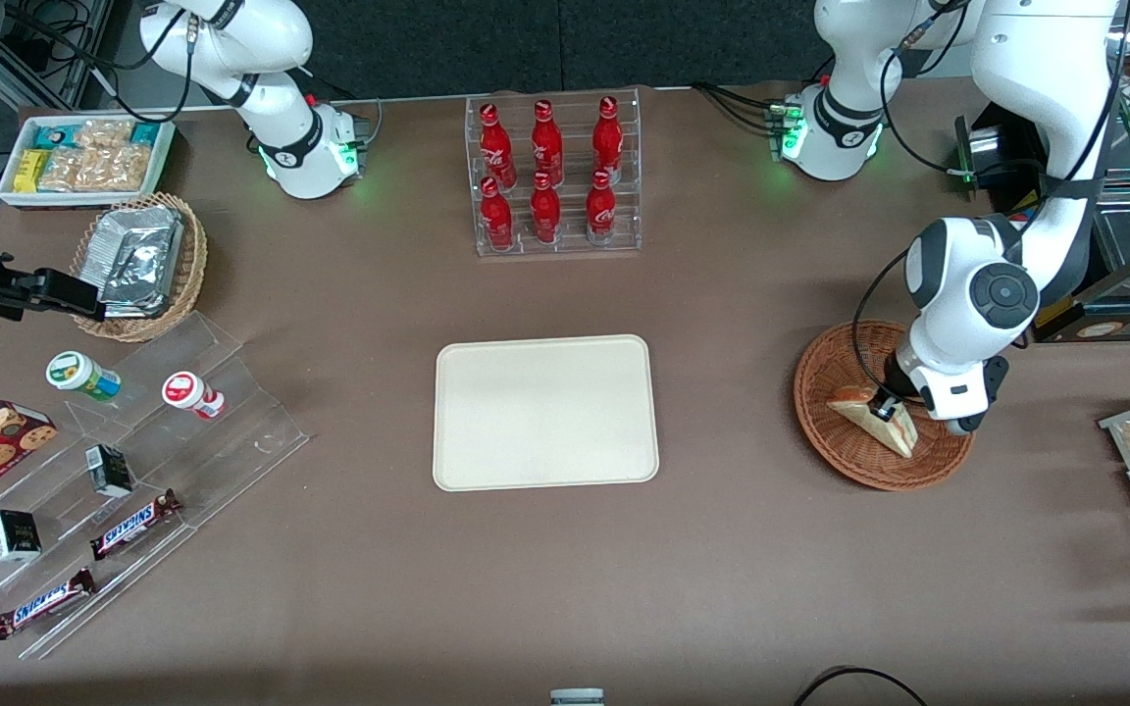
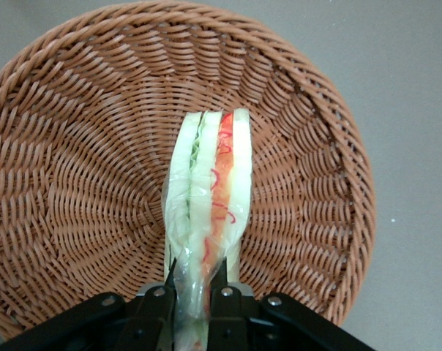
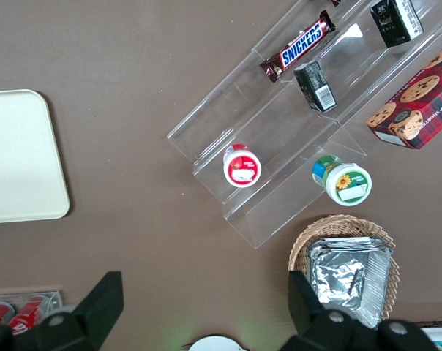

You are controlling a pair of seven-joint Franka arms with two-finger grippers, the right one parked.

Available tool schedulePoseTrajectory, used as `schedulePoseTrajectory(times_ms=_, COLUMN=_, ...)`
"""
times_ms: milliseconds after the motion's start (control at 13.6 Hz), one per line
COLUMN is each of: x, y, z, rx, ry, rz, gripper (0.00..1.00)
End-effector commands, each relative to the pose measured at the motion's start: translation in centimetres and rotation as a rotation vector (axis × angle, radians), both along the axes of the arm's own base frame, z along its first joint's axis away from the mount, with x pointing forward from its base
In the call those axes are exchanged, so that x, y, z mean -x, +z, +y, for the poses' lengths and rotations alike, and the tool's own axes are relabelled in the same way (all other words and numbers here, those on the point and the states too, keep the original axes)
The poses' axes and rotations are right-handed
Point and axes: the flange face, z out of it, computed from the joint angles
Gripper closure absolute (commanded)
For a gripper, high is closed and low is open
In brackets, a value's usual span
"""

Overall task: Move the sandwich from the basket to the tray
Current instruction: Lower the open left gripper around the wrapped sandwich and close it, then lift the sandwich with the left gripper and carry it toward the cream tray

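Wicker basket (image 1: 825,431): reddish-brown, round, shallow, on the brown table (image 1: 722,549) at the working arm's end; holds the sandwich.
Sandwich (image 1: 877,420): inside the basket, standing on edge, cut face with red and pale layers facing up in the wrist view (image 2: 206,197). Long axis runs through the gripper toward the basket's middle.
Gripper (image 1: 885,406): down in the basket near the middle of the wedge.
Jaws: pinching the sandwich, one finger (image 2: 156,303) on each bread face.
Tray (image 1: 545,412): cream, flat, mid-table, well apart from the basket.
Bottle rack (image 1: 553,176): six red bottles, farther from the front camera than the tray.
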Motion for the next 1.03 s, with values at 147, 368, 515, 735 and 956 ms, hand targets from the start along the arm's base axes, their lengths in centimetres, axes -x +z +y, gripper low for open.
schedulePoseTrajectory(times_ms=147, x=-0.9, y=6.1, z=-0.9, rx=-0.041, ry=-0.026, rz=0.066, gripper=1.0)
schedulePoseTrajectory(times_ms=368, x=-1.5, y=11.0, z=-2.0, rx=-0.108, ry=-0.114, rz=0.145, gripper=1.0)
schedulePoseTrajectory(times_ms=515, x=-2.4, y=13.8, z=-3.1, rx=-0.107, ry=-0.141, rz=0.135, gripper=1.0)
schedulePoseTrajectory(times_ms=735, x=-2.2, y=16.3, z=-8.6, rx=-0.102, ry=-0.228, rz=0.146, gripper=1.0)
schedulePoseTrajectory(times_ms=956, x=-0.9, y=16.6, z=-15.0, rx=-0.088, ry=-0.335, rz=0.154, gripper=1.0)
